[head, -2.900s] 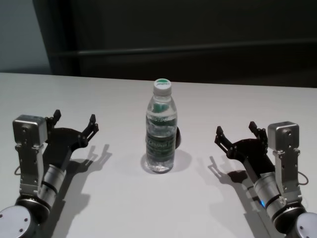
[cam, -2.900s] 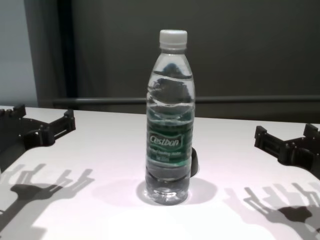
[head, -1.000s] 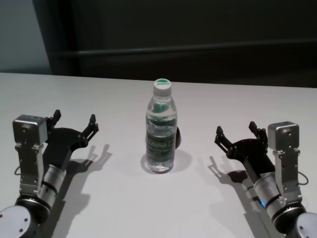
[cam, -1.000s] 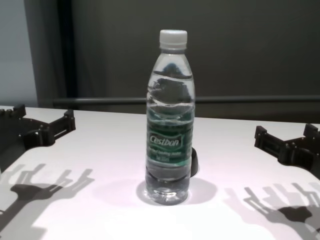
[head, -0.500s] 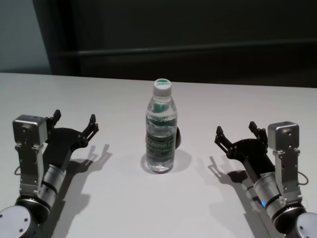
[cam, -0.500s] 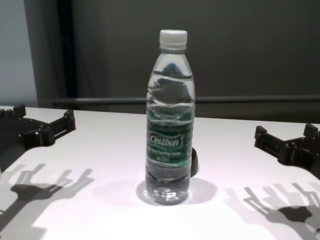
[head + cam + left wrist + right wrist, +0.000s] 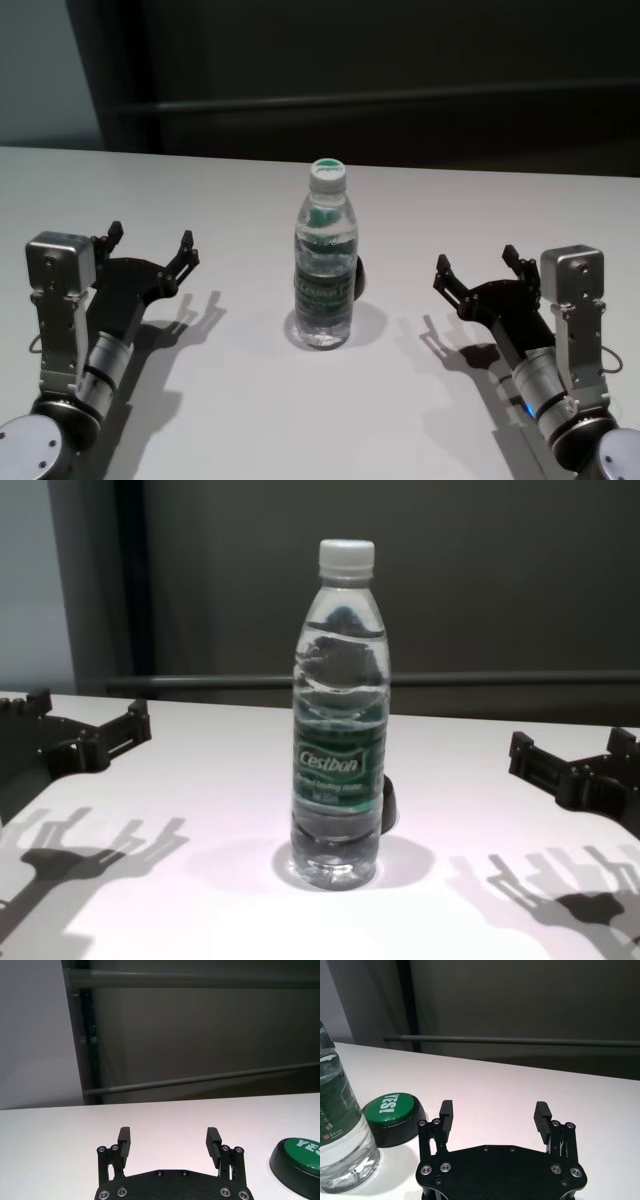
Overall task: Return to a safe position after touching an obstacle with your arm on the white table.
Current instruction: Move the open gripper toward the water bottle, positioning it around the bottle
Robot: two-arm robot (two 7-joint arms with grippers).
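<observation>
Left gripper (image 7: 150,243) and right gripper (image 7: 474,266) hover low over the white table (image 7: 250,400), fingers spread wide, holding nothing. Between them, well apart from both, the Cestbon water bottle (image 7: 324,268) stands upright, a green button (image 7: 393,1117) just behind it.

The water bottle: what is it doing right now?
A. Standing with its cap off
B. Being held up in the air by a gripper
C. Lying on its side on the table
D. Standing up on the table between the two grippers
D. The water bottle stands upright on the white table, cap on, with the open left gripper and the open right gripper apart from it on either side.
</observation>
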